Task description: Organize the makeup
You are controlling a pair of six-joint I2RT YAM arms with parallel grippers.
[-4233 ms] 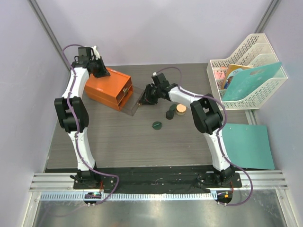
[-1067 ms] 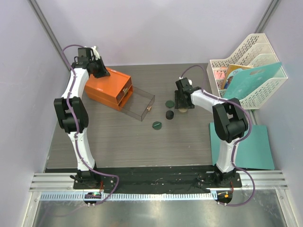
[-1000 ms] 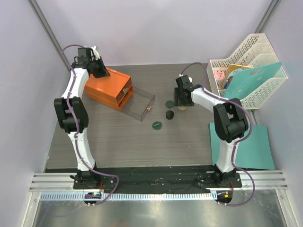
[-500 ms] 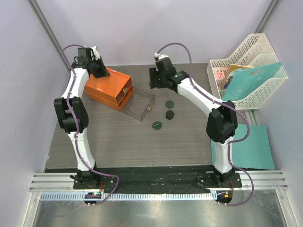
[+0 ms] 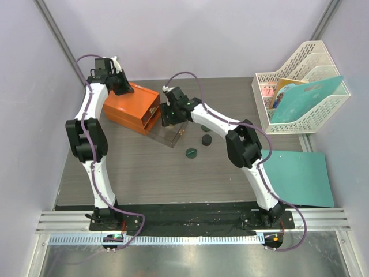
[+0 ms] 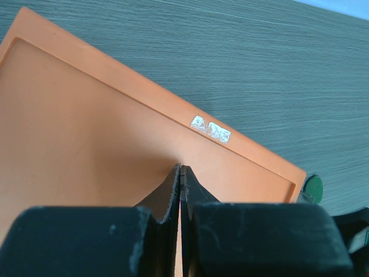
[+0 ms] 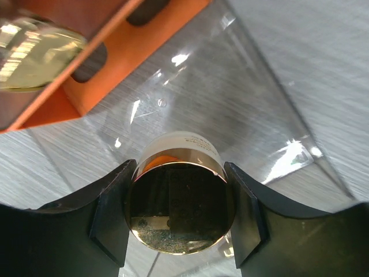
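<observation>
My right gripper is shut on the tan-lidded round jar, whose shiny lid faces the wrist camera, and holds it above the clear drawer pulled out of the orange drawer box. Three dark green round jars lie on the table to the right of the drawer: one, one, and a flat disc. My left gripper is shut, its tips pressed on the top of the orange box. A green disc shows past the box edge.
A white file rack with folders stands at the back right. A teal folder lies flat at the right edge of the table. Purple walls close in the left and back.
My right gripper took the tan-lidded jar off the table beside the green jars and carried it left, up over the back, to above the clear drawer. The left arm has not moved.
</observation>
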